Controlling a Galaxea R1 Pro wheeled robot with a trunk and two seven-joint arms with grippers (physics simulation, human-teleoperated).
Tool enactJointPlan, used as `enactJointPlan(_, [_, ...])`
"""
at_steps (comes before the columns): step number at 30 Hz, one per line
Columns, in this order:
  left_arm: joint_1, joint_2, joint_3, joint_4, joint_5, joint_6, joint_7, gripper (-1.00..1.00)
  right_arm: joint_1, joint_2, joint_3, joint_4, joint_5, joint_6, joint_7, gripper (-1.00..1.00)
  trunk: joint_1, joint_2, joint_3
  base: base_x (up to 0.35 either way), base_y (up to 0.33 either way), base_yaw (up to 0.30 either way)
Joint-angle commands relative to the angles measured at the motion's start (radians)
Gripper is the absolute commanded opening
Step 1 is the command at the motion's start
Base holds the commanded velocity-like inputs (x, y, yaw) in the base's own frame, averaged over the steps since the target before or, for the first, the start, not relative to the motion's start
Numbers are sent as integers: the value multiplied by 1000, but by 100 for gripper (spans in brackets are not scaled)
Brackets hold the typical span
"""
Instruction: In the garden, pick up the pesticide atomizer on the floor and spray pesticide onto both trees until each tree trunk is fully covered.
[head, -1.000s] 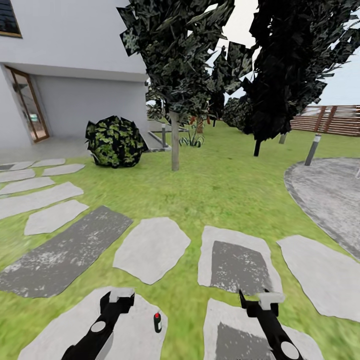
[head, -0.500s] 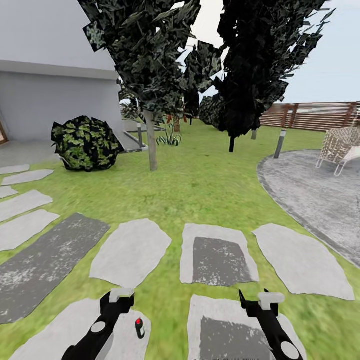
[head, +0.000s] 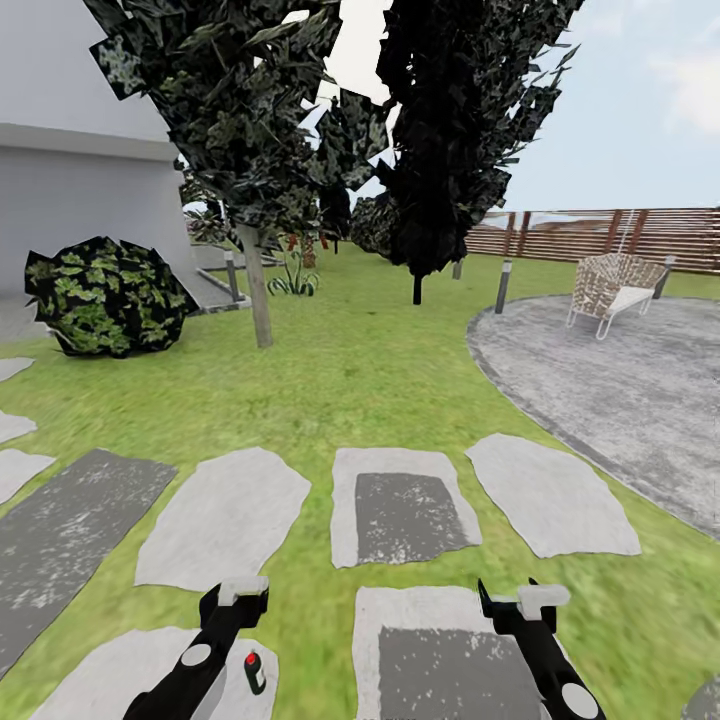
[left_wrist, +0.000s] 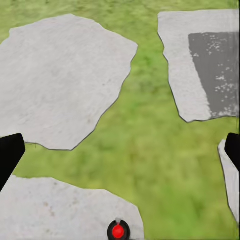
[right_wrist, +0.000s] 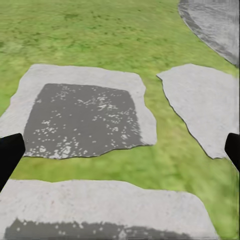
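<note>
Sitting on a stepping stone (head: 135, 665) just right of our left gripper (head: 243, 592), the atomizer (head: 254, 673) is not yet held; both grippers stand wide open and empty. Our view has swung right over the last second, so the bottle now lies beside the left arm. The right gripper (head: 535, 597) hangs well apart. Two trunks wait far ahead.

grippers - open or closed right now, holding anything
Left gripper: open, holding nothing; the small bottle stands on a stepping stone beside it.
Right gripper: open, holding nothing.
</note>
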Motion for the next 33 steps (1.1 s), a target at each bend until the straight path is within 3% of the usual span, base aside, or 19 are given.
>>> enactJointPlan(1, [0,0,0,0,0,0,0,100,0,0,0,0,-1,0,0,100,4,-7,-3,0,1,-300])
enactJointPlan(8, [0,1,0,0,1,0,1,100,0,2,1,-6,-1,-1,-2,100,31,-56,-25,0,0,-202])
enactJointPlan(33, [0,8,11,0,2,-1,2,100,0,4,0,-11,-2,0,-3,100,127,-231,-138,0,0,-3])
